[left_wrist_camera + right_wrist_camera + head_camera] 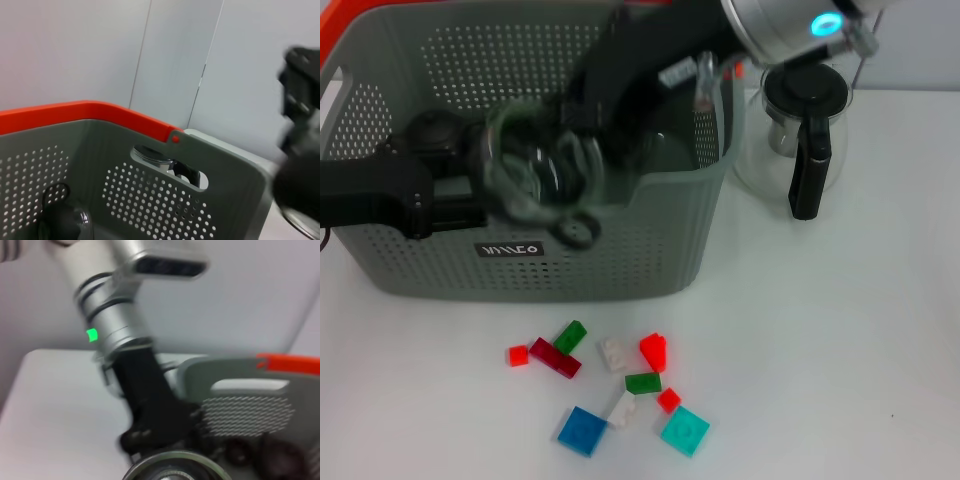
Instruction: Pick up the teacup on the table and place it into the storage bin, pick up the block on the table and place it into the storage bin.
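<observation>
Over the storage bin [650, 240]: right gripper [555, 165] reaches in from the robot's right, with a blurred clear glass teacup [525, 175] at its tip, inside the rim. The jaws look clamped on the cup, though the blur leaves some doubt. Left gripper [440, 200] sits at the bin's left wall; its jaws are part open. Blocks [615, 385] lie scattered on the table [840, 340] in front of the bin, untouched. A glass pot [800, 130] stands just beside the bin's right wall.

Judgement: cup drop-off is in hand. Do it well: lower close to the bin floor before releasing, because glass won't take a drop. Keep clear of the left gripper, then retract straight up past the rim.
</observation>
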`<state>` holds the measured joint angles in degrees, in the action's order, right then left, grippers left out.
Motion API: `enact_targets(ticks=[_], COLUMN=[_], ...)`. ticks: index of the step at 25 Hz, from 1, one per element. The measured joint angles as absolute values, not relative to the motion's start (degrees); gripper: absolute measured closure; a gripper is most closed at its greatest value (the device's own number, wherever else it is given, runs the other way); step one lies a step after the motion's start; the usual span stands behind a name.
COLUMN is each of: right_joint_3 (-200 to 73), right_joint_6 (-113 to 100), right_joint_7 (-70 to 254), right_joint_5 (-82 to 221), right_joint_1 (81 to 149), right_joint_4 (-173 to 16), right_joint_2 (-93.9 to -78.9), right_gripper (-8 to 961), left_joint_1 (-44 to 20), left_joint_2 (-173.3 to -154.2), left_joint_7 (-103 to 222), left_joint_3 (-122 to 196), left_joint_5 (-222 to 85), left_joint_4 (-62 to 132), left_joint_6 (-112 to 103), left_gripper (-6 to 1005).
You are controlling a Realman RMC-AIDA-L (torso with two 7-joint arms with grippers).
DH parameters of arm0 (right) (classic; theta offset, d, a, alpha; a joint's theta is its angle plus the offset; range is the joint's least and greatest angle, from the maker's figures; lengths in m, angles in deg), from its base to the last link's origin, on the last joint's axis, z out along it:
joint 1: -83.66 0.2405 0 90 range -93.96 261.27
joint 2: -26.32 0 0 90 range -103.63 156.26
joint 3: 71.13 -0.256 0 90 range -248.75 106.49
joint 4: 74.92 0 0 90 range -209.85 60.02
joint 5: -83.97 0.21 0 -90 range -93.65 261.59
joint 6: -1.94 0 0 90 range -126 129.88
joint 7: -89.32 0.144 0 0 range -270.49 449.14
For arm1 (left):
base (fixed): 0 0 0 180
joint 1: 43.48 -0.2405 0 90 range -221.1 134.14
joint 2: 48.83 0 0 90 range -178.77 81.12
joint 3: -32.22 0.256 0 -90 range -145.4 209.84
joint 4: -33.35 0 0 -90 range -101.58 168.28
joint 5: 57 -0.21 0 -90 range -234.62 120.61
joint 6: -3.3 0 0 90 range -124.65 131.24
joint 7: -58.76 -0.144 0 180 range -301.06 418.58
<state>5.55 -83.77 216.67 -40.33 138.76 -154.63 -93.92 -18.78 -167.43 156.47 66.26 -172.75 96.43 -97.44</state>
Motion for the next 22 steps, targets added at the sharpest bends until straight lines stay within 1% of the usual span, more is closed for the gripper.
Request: enact_targets(ticks=[7,22], right_joint_3=[4.84,13.42], right_joint_6=[-73.68,-47.96], right_joint_7=[216.36,217.04], right_joint_5=[-46.17,-53.30], right_joint_1=[139.63,145.93], right_joint_4=[-151.66,-127.98], right_joint_2=[-93.86,-94.21], right_gripper=[898,897], left_joint_1=[-18.78,-18.95], left_joint_2=[-167.53,-167.76], left_joint_7=[156.55,156.50], left_joint_3=[66.23,66.23], left_joint_5=[-172.60,-172.56], left_joint_4=[96.37,96.22], left_joint_6=[-97.69,-97.51], left_gripper=[372,371])
